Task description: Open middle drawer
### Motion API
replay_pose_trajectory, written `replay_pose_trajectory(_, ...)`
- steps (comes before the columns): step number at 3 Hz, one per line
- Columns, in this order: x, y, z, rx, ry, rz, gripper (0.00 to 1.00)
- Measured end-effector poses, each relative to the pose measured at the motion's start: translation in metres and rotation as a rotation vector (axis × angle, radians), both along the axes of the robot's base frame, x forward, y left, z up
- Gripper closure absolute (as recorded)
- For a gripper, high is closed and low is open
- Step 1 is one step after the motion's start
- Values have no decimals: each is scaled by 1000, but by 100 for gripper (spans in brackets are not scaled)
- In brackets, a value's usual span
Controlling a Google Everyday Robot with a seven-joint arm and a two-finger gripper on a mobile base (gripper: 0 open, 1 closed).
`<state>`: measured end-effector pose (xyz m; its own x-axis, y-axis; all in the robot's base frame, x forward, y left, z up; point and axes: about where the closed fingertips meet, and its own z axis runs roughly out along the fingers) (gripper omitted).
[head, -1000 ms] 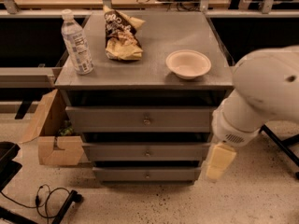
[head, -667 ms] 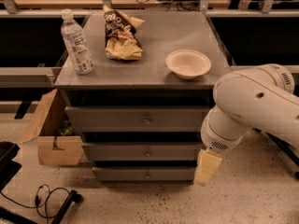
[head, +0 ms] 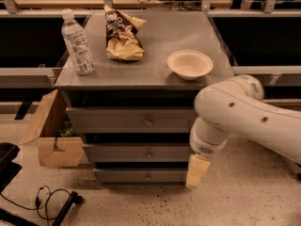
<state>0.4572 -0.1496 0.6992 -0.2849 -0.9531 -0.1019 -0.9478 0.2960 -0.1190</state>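
Note:
The grey cabinet has three flat-fronted drawers stacked, all closed. The middle drawer (head: 127,153) has a small round brass knob (head: 148,153) at its centre. My gripper (head: 196,171), cream-coloured, hangs downward from the white arm (head: 235,114) in front of the cabinet's lower right corner. It sits at the right end of the middle and bottom drawer fronts, well right of the knob and slightly below it. It holds nothing that I can see.
The top drawer (head: 117,120) and bottom drawer (head: 127,175) each have a knob. On the cabinet top (head: 155,69) stand a water bottle (head: 77,44), a chip bag (head: 121,34) and a white bowl (head: 190,64). A cardboard box (head: 54,140) sits at the left, cables (head: 49,201) lie on the floor.
My arm has swung left toward the cabinet. The gripper has moved left from beside the cabinet and now overlaps the right end of the lower drawer fronts.

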Motion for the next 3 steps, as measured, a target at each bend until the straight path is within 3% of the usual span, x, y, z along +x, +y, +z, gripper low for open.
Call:
replay_pose_trajectory(1, 33, 24, -97, -29, 39, 71, 0)
replay_pose_trajectory(3, 81, 30, -172, -75, 31, 127, 0)
